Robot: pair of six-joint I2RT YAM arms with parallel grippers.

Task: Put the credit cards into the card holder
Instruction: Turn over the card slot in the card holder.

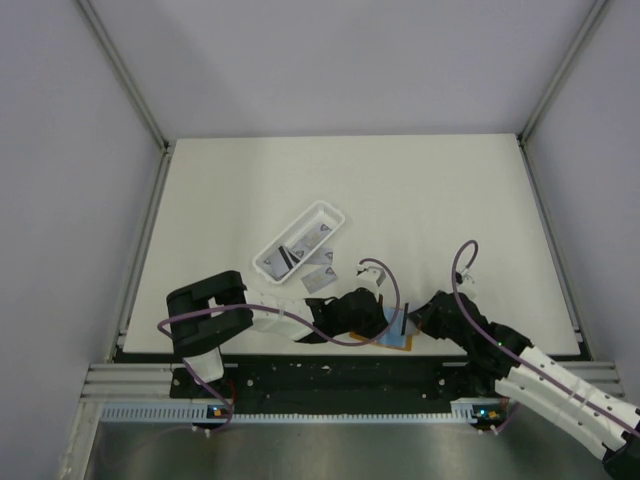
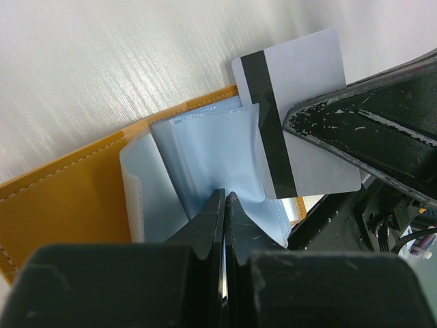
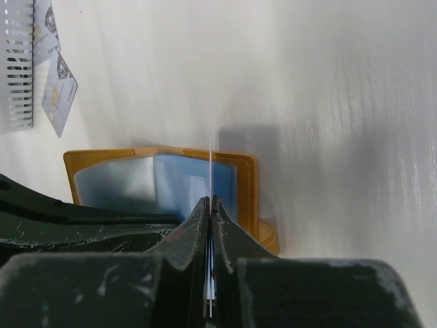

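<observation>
Two grips | left gripper pinches card holder sleeve | right gripper pinches credit card over it

Top view high, far; wrist views close, sharing card holder.

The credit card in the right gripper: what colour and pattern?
The credit card is white with one black stripe; the left wrist view shows it best.

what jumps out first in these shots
Both grippers meet over the open orange holder at the table's near edge. The right gripper pinches a white card with a black stripe at its pale sleeves, while the left gripper pinches one sleeve. Farther back lies a white tray with more cards beside it.
</observation>
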